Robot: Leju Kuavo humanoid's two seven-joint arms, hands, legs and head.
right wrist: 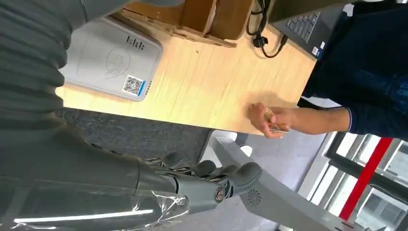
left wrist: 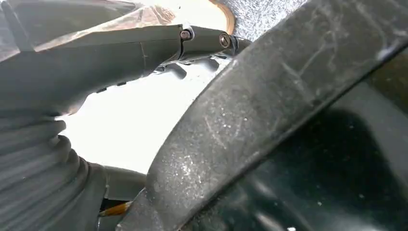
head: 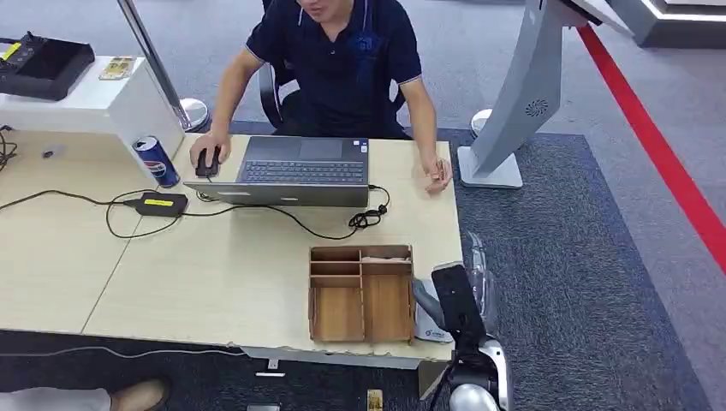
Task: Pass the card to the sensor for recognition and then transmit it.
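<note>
Wooden organizer beside sensor, laptop behind

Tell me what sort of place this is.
Probably an office or reception-style desk set up for a demo: a person works at a laptop on a wooden table, a card reader sits near its edge, and grey carpet covers the floor.

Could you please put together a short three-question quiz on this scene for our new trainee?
1. True or false: the person's hand holds the card.
2. The sensor lies beside which thing: A) the wooden organizer, B) the soda can, C) the laptop?
3. What does the robot's right hand hold?

Key: 1 true. 2 A. 3 nothing; its fingers hang off the table's edge, over the carpet.
</note>
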